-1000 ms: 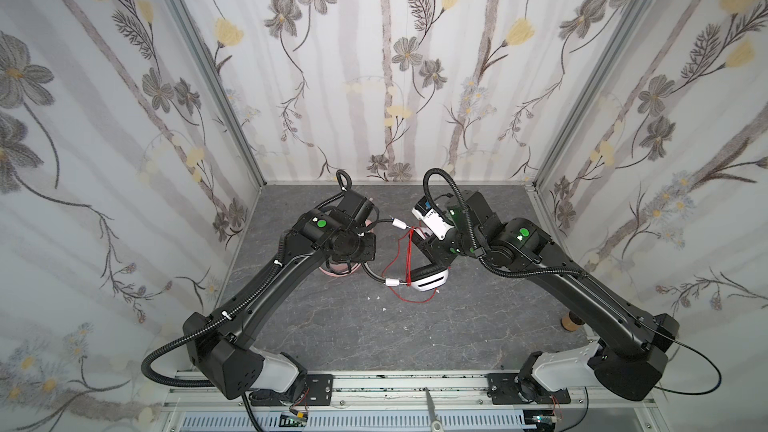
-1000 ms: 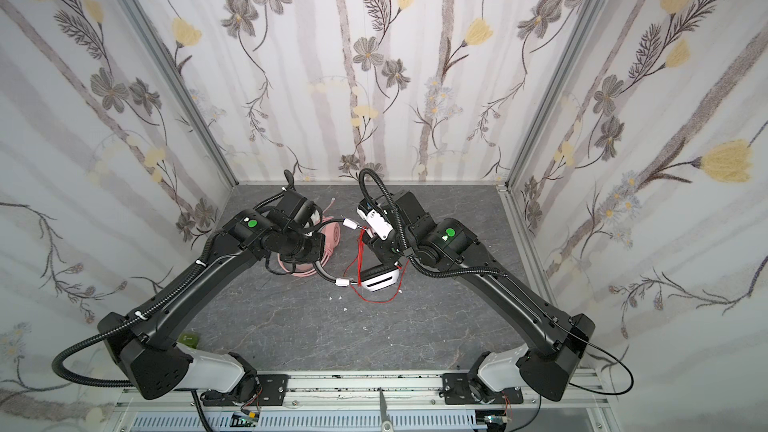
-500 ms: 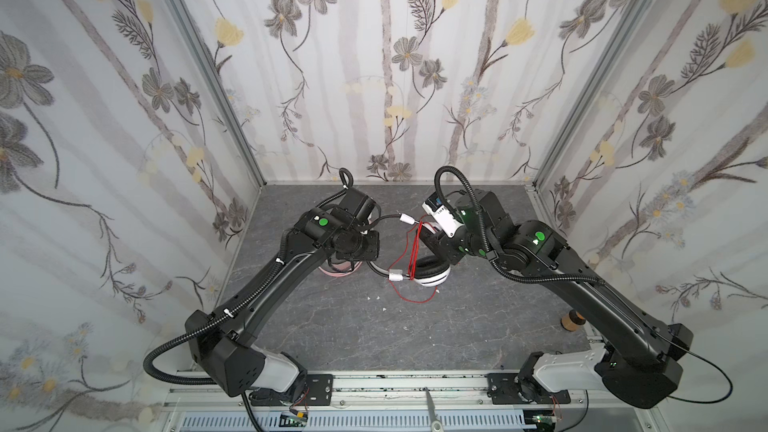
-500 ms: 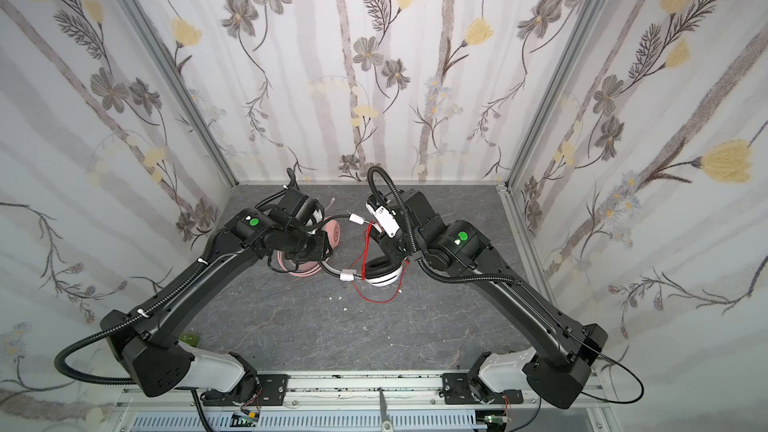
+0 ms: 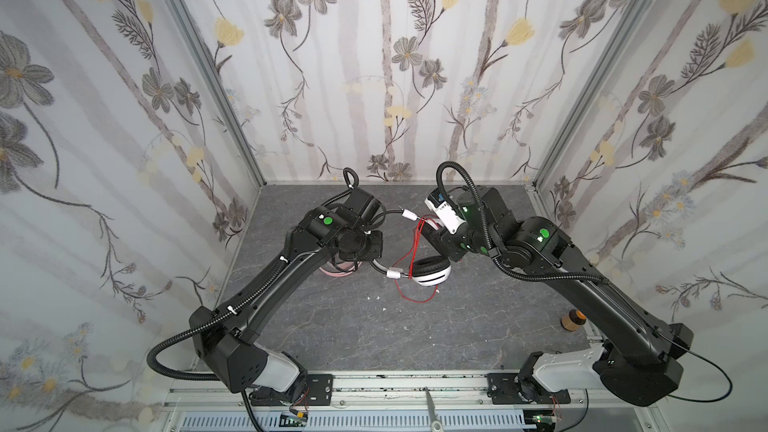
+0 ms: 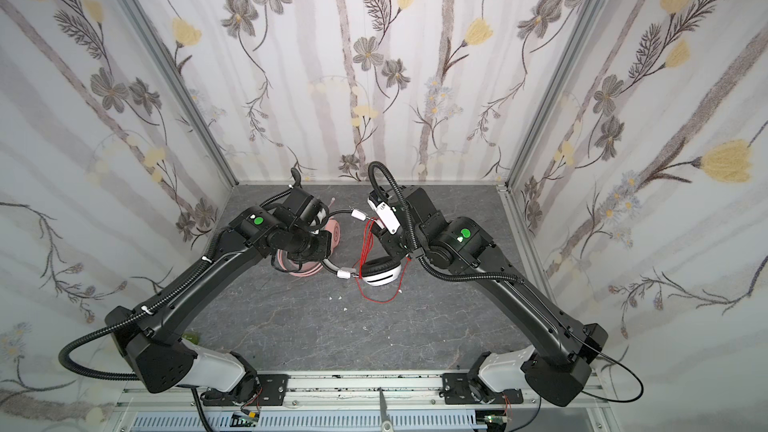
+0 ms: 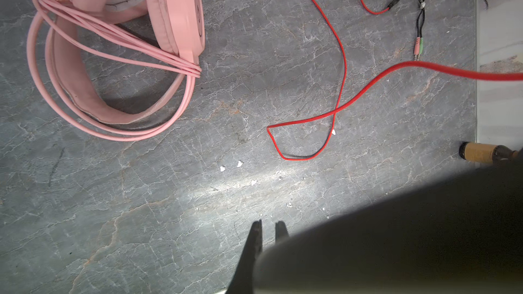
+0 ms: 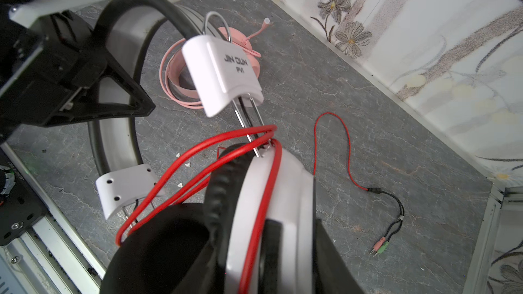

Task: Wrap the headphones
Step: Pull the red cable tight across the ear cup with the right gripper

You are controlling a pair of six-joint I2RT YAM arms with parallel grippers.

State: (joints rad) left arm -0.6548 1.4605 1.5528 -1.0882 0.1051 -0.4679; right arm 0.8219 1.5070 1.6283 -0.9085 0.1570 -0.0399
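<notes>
We only spot the plugs [image 7: 418,48] on the red cord [image 7: 344,63] in the wrist views. Right gripper [image 5: 435,243] clamps the white-and-black headset [image 5: 430,274], left gripper [image 7: 268,226] is closed.

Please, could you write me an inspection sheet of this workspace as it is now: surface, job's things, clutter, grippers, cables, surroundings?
Surface: grey table, a few white flecks.
Job's things: pink headset lies on the table, wrapped; white headset held up between both arms, partly wrapped.
Clutter: brown cylinder near the table's right edge.
Grippers: left gripper shut on the band; right gripper grips an earcup.
Cables: pink cord wound round its headset; red cord looped partly on the white headset, rest loose, plugs free on the table.
Surroundings: floral walls on three sides.
</notes>
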